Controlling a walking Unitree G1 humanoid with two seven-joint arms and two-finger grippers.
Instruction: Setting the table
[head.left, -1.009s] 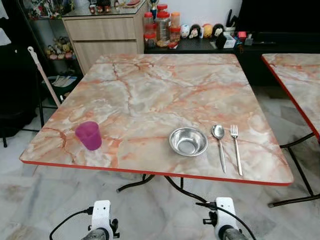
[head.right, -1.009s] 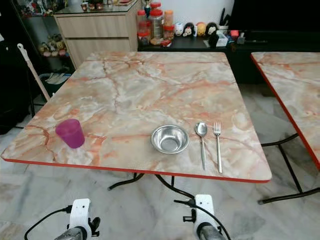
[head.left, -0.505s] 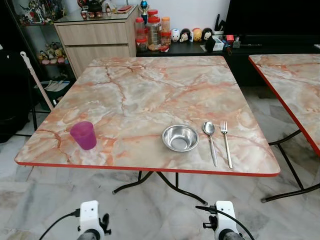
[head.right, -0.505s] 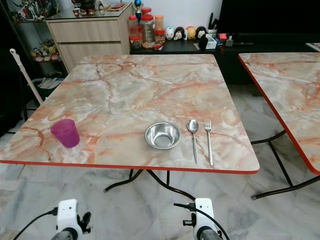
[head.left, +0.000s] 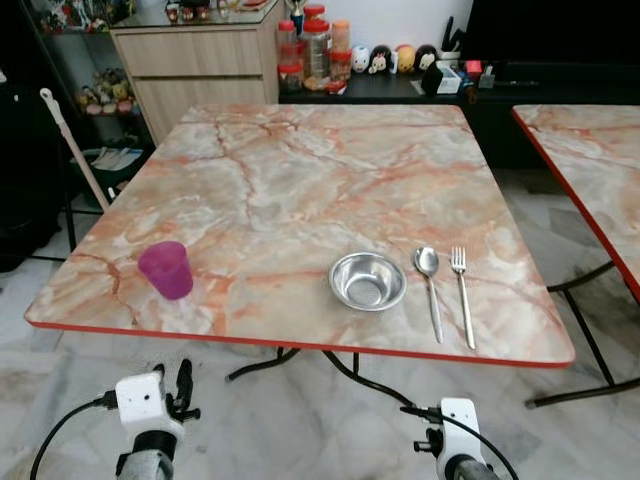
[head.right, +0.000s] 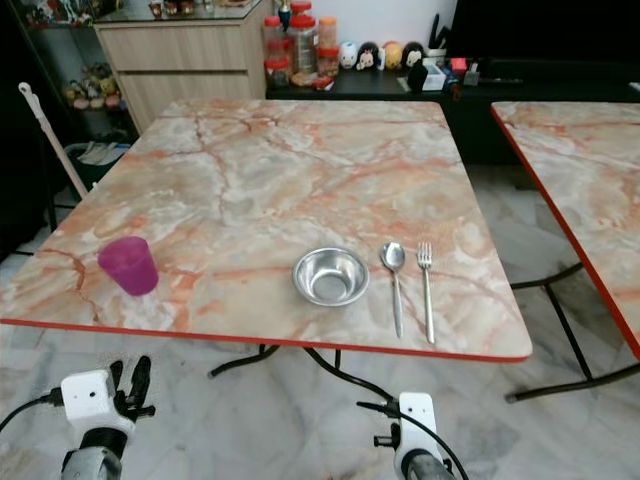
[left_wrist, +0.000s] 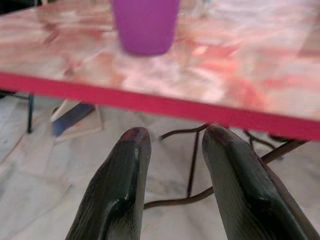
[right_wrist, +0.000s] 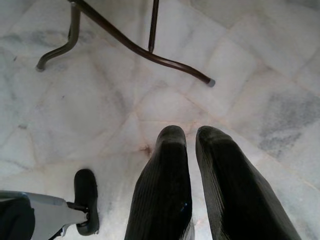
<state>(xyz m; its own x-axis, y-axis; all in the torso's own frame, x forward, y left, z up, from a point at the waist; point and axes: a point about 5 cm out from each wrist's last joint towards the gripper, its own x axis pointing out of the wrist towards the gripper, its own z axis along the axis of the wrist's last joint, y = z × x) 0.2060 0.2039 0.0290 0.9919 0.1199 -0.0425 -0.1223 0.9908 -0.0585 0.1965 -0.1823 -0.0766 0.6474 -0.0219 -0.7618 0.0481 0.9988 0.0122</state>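
No readable text, label, brand, number or sign anywhere. Jars (head.left: 315, 45) on the far counter too small and blurred to make out any lettering.

upright purple cup (head.left: 166, 269), seemingly empty steel bowl (head.left: 367, 281), spoon (head.left: 430, 285), fork (head.left: 462, 303).
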